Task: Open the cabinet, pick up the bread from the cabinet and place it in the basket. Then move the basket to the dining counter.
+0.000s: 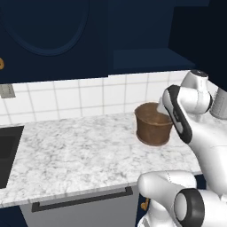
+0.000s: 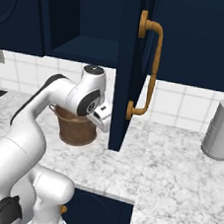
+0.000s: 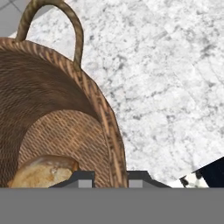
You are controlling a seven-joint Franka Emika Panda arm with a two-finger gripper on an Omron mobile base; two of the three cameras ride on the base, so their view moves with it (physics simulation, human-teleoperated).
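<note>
Nearest the hand camera is the woven wall of the basket (image 3: 57,113), its rim running down between the two dark finger tips of the pincer (image 3: 111,177), one tip inside the rim and one outside. The tips stand apart astride the wall; whether they already press on it I cannot tell.

Largest in the base views is the cabinet (image 2: 134,67), its door swung wide with the brass handle (image 2: 150,64) facing out. Below it the marbled table (image 1: 75,150) carries the basket, which stands upright near the tiled wall. A grey ribbed cylinder (image 2: 221,130) stands well apart to the right.

The bread (image 3: 41,173) lies on the basket's floor, just beside the inner finger tip, so the placing looks done. The step in hand seems to be taking hold of the basket. Next, the pincer should close firmly on the rim, lift straight, and keep the basket level for the carry to the dining counter.
</note>
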